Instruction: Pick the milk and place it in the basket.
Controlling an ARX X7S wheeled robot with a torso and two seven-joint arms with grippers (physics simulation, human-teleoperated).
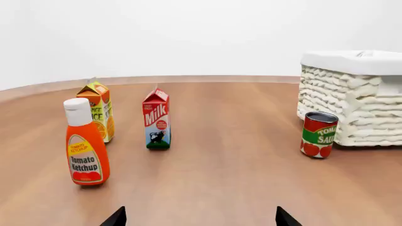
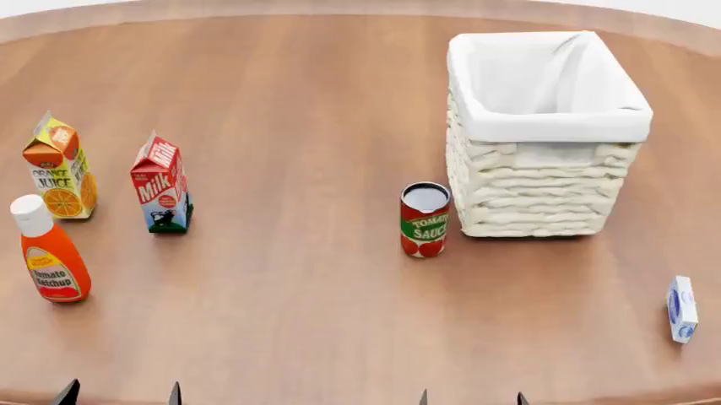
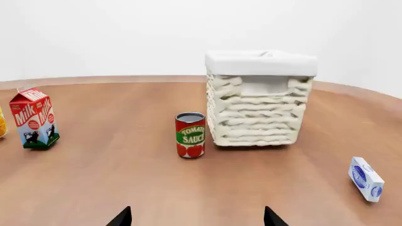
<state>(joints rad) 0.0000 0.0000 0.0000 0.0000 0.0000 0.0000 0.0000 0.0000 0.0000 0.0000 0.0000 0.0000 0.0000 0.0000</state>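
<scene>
The milk, a red gable-top carton with a cow picture low on its side, stands upright on the left of the wooden table; it also shows as the milk and the milk. The basket, cream wicker with white lining, stands at the right and holds nothing I can see; the basket and the basket show in the wrist views. My left gripper and right gripper hang open at the near edge, far from the milk, with nothing between the fingertips.
An orange juice carton and a tomato ketchup bottle stand left of the milk. A tomato sauce can stands just left of the basket's front. A small white-blue box lies at the right.
</scene>
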